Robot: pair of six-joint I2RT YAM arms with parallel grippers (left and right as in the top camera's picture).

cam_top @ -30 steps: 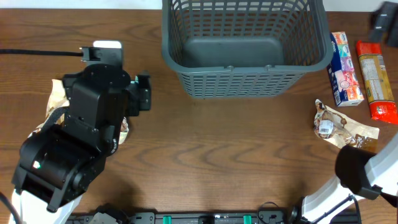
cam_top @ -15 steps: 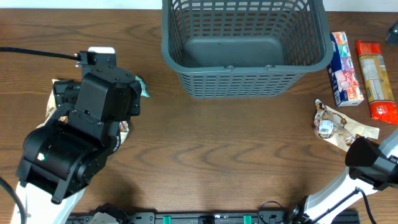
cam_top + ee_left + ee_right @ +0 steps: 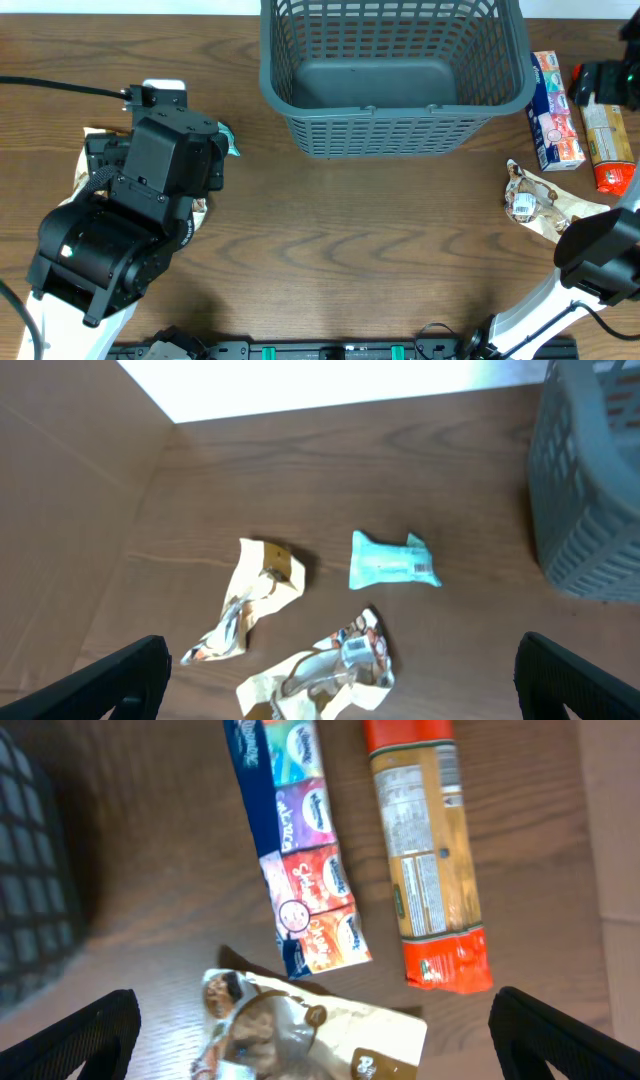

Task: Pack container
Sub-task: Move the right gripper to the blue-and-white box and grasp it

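The container (image 3: 395, 75), a large dark grey lattice basket, stands empty at the table's far middle; its wall also shows in the left wrist view (image 3: 590, 480) and the right wrist view (image 3: 30, 870). My left gripper (image 3: 345, 690) hangs open above a crumpled cream packet (image 3: 325, 675), with a teal packet (image 3: 393, 562) and a yellow-white packet (image 3: 255, 595) beyond it. My right gripper (image 3: 320, 1040) is open above a brown-and-white packet (image 3: 310, 1030). Past that lie a blue tissue pack (image 3: 300, 850) and an orange pasta packet (image 3: 425, 850). Neither gripper touches anything.
The left arm's bulk (image 3: 130, 230) hides most of the left packets from above. The right arm's elbow (image 3: 600, 250) sits at the front right, its wrist (image 3: 605, 85) over the right packets. A white strip edges the table's far side (image 3: 330, 385).
The left wrist has swung back over the left packets and then held still. The right wrist has come into view at the far right, above the tissue pack and pasta packet.
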